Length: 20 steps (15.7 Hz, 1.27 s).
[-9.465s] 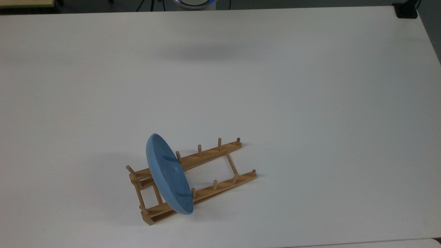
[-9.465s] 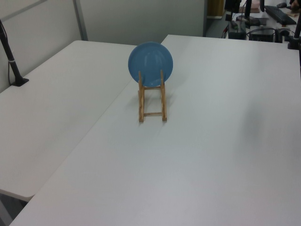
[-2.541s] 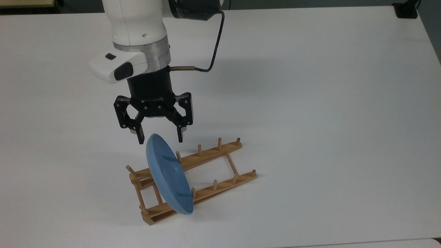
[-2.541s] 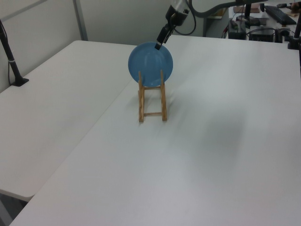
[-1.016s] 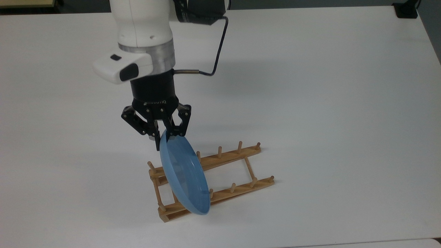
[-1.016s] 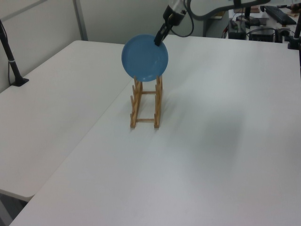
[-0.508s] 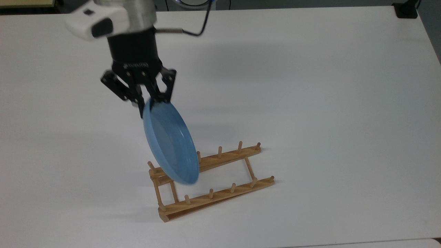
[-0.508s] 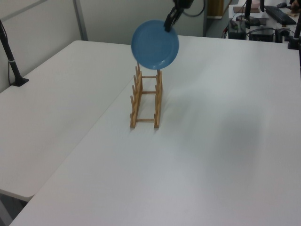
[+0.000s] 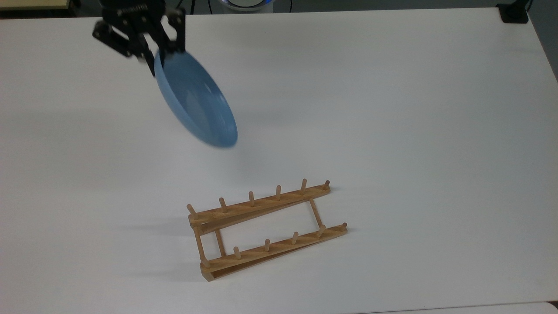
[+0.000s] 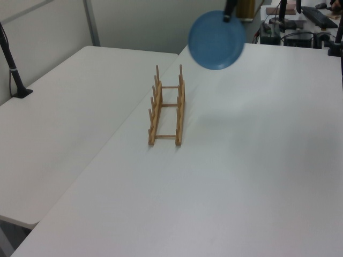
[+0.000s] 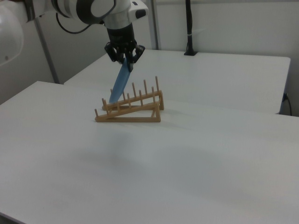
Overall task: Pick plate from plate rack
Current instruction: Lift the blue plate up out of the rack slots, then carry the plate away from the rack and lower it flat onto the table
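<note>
One black two-finger gripper (image 9: 158, 53) is clamped on the top rim of the round, shallow light-blue plate (image 9: 195, 100); plate hangs tilted below it, clear of the low light-brown wooden plate rack (image 9: 261, 229) and touching nothing else; top view puts gripper and plate at upper left, rack lower centre, the two well apart with bare white desk (image 9: 392, 131) between; plate's concave face shows in the top view, lower edge pointing down-right toward the rack; soft shadows on the desk under and beside it; left view has the plate (image 10: 216, 39) high at upper centre, face-on and round, gripper (image 10: 228, 16) pinching its upper right rim, rack (image 10: 167, 108) lower and to the left view's left, standing on the desk end-on; right view shows the plate (image 11: 121, 83) nearly edge-on, slanting down to the right view's left from the gripper (image 11: 126, 59), its lower part overlapping the rack (image 11: 131, 108) in line of sight only; white arm segment (image 11: 88, 10) runs off the right view's upper left; rack: two long rails joined by crossbars, a row of short upright pegs on each rail, all slots free, sitting flat on the desk with one end raised wedge-wise; black post (image 11: 188, 28) clamped at the far edge of a neighbouring desk in the right view; another black post (image 10: 10, 61) at the left view's left edge.
</note>
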Each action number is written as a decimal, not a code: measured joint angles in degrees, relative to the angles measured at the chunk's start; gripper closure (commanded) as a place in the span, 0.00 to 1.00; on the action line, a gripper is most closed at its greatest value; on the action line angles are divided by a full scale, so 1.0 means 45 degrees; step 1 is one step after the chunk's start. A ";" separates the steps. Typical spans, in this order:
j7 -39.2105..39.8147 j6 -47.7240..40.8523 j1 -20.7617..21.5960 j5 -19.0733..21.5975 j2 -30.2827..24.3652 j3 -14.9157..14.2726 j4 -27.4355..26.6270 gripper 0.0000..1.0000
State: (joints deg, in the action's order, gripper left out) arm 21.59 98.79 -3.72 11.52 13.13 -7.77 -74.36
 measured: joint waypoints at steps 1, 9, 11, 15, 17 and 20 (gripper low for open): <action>0.0298 -0.0488 -0.0160 0.0125 -0.0216 -0.0004 -0.0178 1.00; 0.1782 -0.1950 -0.0993 0.0483 -0.1722 -0.0222 -0.2089 1.00; 0.2339 -0.1958 -0.1151 0.0545 -0.2210 -0.0403 -0.3038 1.00; 0.3042 -0.1951 -0.1334 0.0605 -0.2519 -0.0626 -0.4528 1.00; 0.3471 -0.1721 -0.1371 0.0620 -0.2513 -0.0660 -0.5239 1.00; 0.4438 -0.0761 -0.1567 0.1034 -0.2510 -0.0665 -0.6253 1.00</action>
State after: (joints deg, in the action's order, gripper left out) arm 41.56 95.37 -10.77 16.17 1.84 -10.76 -102.50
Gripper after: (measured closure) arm 0.925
